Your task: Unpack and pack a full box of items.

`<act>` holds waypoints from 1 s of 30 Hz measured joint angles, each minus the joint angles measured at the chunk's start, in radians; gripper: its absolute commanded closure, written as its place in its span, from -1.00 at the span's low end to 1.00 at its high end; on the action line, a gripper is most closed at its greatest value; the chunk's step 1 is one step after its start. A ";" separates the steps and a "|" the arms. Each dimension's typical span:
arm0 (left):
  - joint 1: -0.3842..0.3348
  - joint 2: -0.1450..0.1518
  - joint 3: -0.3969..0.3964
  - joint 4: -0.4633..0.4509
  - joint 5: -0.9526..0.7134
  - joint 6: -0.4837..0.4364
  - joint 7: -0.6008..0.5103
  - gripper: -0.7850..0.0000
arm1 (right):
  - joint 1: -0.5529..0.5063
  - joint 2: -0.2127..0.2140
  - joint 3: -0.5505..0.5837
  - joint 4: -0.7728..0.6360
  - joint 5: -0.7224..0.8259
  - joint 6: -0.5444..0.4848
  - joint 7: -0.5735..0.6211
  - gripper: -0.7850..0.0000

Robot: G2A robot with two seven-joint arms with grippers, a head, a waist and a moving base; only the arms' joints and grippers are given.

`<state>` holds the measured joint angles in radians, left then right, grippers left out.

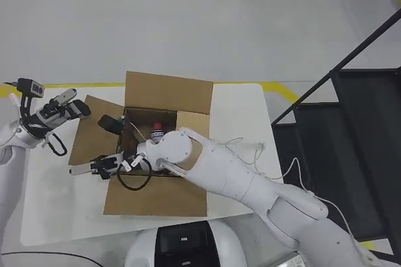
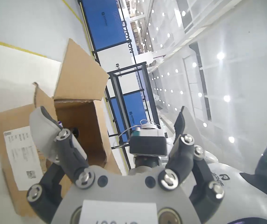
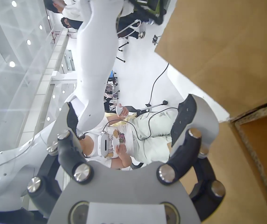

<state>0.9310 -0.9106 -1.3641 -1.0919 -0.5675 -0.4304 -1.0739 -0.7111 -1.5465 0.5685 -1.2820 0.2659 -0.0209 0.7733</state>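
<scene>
An open cardboard box (image 1: 167, 93) stands on the white table (image 1: 240, 107) with its flaps spread. Inside I see a small bottle with a red cap (image 1: 158, 126). My right arm lies across the box, and the right gripper (image 1: 85, 167) stands open and empty over the left flap (image 3: 217, 36), near the front left corner. Over the table's left side, my left gripper (image 1: 75, 109) is raised, open and empty, facing the box (image 2: 77, 78). The arm hides much of the box's inside.
A white label (image 2: 21, 155) is stuck on the box's outer left wall. A dark metal staircase (image 1: 347, 133) stands to the right of the table. Bare table top lies left and right of the box.
</scene>
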 measured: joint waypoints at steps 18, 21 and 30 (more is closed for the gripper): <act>-0.011 -0.025 0.127 0.071 0.151 0.105 -0.019 -1.00 | -0.481 0.202 0.519 -0.601 -0.149 0.154 0.148 -1.00; -0.030 -0.037 0.166 0.086 0.162 0.118 -0.026 -1.00 | -0.497 0.209 0.547 -0.612 -0.146 0.156 0.138 -1.00; -0.065 -0.045 0.196 0.082 0.166 0.138 -0.118 -1.00 | -0.526 0.225 0.571 -0.623 -0.155 0.164 0.156 -1.00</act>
<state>0.8663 -0.9551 -1.1677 -1.0099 -0.4014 -0.2919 -1.1920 -1.2370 -1.3211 1.1392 -1.9048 0.1110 0.1435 0.9291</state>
